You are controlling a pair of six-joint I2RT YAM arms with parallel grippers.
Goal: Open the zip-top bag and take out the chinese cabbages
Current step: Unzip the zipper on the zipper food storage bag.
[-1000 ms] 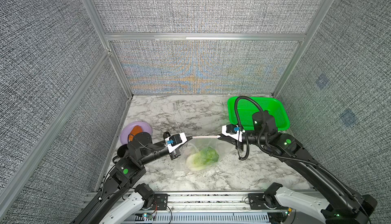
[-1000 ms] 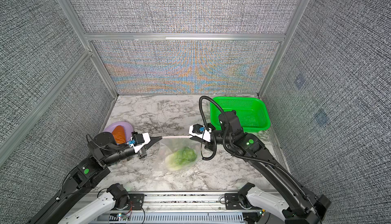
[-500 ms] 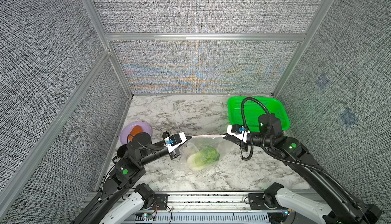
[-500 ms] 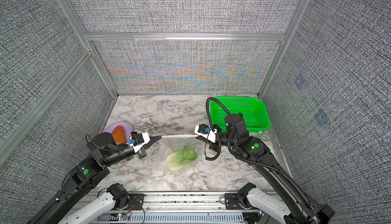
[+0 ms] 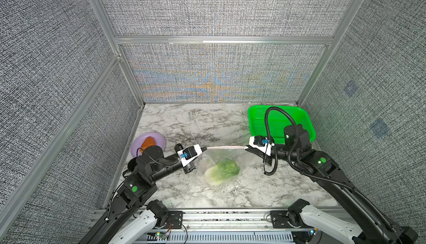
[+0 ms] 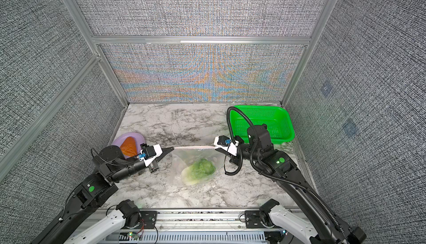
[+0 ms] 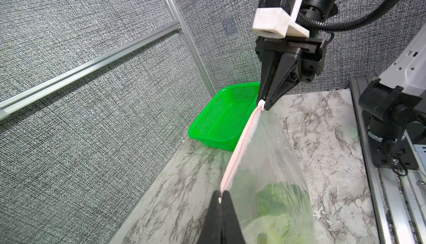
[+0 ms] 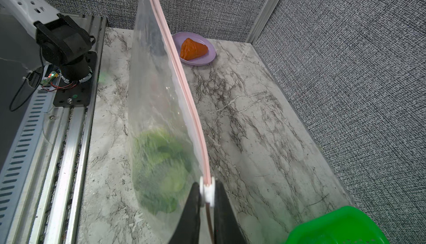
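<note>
1. Left jaws: together, pinching one end of the pink zip strip [image 7: 239, 153]. The left wrist view shows no gap between them.
2. Right jaws: clamped on the white slider [image 8: 207, 191] near the strip's opposite end, held apart only by the slider's width.
3. The strip is drawn into a straight, taut line between the two sets of jaws, lifted off the bench [image 5: 230, 194]. The zip-top bag [image 5: 215, 156] hangs under it as a flat clear sheet.
4. Chinese cabbage [image 5: 222, 171]: inside the bag, sunk to its bottom and lying on the bench, with its white base turned away from the strip.
5. Around the bag: a green basket [image 5: 276, 118] sits past the slider end, towards the back wall and apart from the bag. A purple plate [image 5: 161, 140] carrying an orange wedge [image 5: 148, 142] sits past the left-held end.
6. Step in hand, as I judge it: opening the zip. The slider is not yet at the very end of the strip. The two pink tracks run close side by side, so I cannot tell whether the seal has parted. The cabbage is not yet out.
7. Next move likely calls for slack, since this tension holds the mouth flat. One set of jaws should regrip a single lip and spread the mouth before any reach for the cabbage.
</note>
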